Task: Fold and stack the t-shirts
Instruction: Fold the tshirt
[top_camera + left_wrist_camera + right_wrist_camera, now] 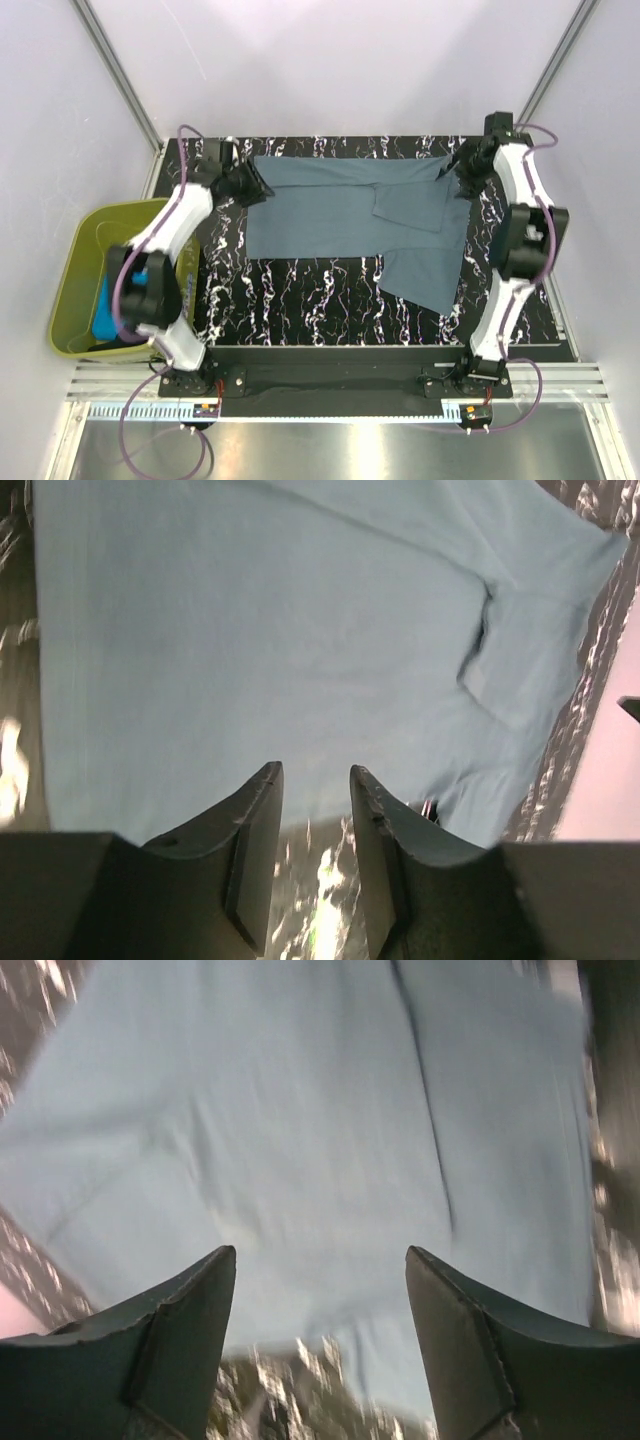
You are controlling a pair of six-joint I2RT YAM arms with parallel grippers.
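A slate grey-blue t-shirt (pixel 340 215) lies spread on the black marbled table (pixel 320 290), with one side folded over the middle and its lower right part trailing toward the front. My left gripper (pixel 262 188) hovers at the shirt's left edge. In the left wrist view this gripper (pixel 315 770) is open, with bare table between the fingers and the shirt (pixel 260 630) just beyond the tips. My right gripper (pixel 450 170) is at the shirt's far right corner. The right wrist view shows it (pixel 320 1252) wide open above the cloth (pixel 300 1110), holding nothing.
An olive-green tub (pixel 75 280) stands off the table's left edge beside the left arm, with turquoise cloth (pixel 105 305) inside. White walls close in the back and sides. A metal rail runs along the near edge behind the arm bases.
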